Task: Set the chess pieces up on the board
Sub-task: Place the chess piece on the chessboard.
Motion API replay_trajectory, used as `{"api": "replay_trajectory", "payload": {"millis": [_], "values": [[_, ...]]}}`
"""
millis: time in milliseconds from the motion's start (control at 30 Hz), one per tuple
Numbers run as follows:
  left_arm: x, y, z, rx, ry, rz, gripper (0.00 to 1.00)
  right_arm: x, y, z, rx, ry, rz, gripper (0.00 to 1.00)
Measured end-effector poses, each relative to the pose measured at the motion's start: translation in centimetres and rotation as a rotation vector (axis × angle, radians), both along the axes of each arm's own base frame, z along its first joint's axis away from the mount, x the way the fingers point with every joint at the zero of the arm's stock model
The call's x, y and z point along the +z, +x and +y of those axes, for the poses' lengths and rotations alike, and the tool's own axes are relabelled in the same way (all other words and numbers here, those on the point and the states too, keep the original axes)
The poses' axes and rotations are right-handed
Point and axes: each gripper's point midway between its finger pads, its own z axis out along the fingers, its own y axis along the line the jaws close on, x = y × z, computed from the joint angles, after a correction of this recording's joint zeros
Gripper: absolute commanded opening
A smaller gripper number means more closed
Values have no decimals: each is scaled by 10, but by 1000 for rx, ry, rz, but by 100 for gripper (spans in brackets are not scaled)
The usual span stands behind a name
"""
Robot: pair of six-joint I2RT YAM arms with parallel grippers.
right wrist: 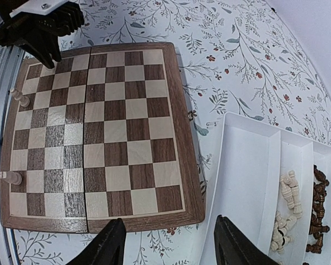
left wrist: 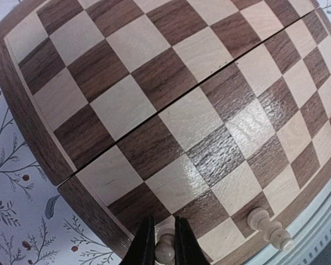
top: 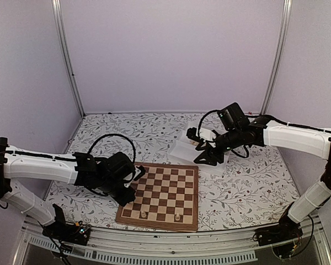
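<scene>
The board [top: 164,187] lies between the arms, with a brown border and tan and dark squares. My left gripper [left wrist: 164,243] is shut on a pale chess piece [left wrist: 165,253] over the square just behind the board's near left corner square; the top view shows that gripper [top: 127,199] near the corner. Another pale piece [left wrist: 267,226] stands two squares along the near row, and a third [top: 178,216] stands farther right. My right gripper [right wrist: 170,221] hangs open and holds nothing, above the gap between the board's far right corner and the white tray [right wrist: 248,176].
The white tray [top: 194,152] sits behind the board on the floral cloth [top: 248,182]. Its compartments hold several pale pieces [right wrist: 287,210] and several dark pieces [right wrist: 319,212]. Metal frame posts and pale walls close in the sides and back.
</scene>
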Motion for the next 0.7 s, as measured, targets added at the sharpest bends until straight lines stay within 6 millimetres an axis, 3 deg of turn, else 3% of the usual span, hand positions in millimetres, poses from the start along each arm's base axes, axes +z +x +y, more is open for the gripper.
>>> {"api": "replay_trajectory", "payload": {"millis": [700], "values": [[-9, -10, 4, 26, 36, 39, 1, -1, 0, 0, 3, -2, -1, 58]]}}
